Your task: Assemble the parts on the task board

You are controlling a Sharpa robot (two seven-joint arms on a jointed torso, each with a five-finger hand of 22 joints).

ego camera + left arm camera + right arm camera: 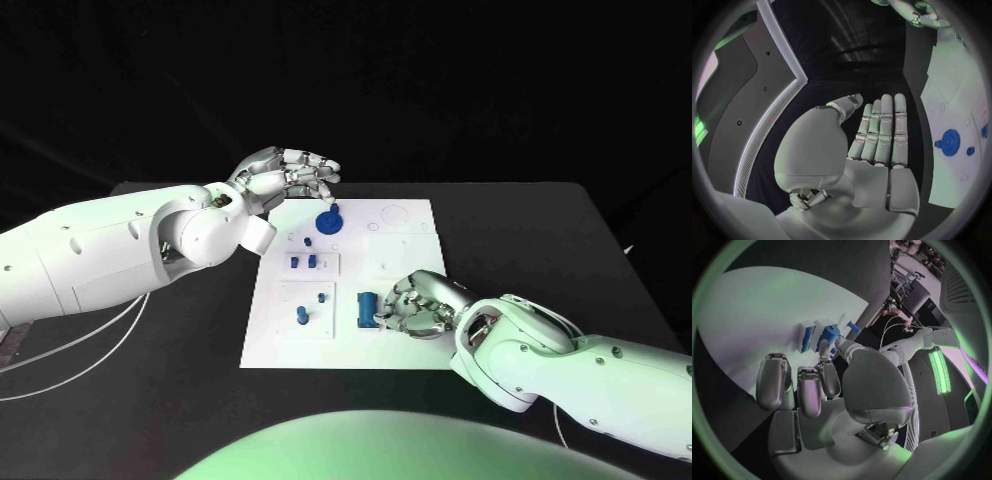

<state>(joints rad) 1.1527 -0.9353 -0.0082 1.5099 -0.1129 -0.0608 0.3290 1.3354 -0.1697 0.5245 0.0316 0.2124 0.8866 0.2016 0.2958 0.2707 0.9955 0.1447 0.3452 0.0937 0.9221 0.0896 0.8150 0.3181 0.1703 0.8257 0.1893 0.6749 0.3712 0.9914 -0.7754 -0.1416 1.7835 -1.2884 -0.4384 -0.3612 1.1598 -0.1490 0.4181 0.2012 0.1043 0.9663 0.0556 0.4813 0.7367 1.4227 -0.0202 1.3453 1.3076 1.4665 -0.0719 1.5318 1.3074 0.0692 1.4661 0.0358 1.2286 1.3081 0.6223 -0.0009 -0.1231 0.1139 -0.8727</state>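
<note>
Head view: the right hand, fingers curled, lay at the board's 5 o'clock corner, touching a blue part at its 9 o'clock, long axis 12–6.

Left wrist view: left hand flat, empty, beside the disc.

Right wrist view: fingertips touched that part.

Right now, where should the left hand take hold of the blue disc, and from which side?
Probably by its rim, coming down from above. The disc lies flat on the board at its far end, so only its top and edge are free. The left hand is just beyond it, holding nothing; a pinch across the rim looks shortest.
</note>
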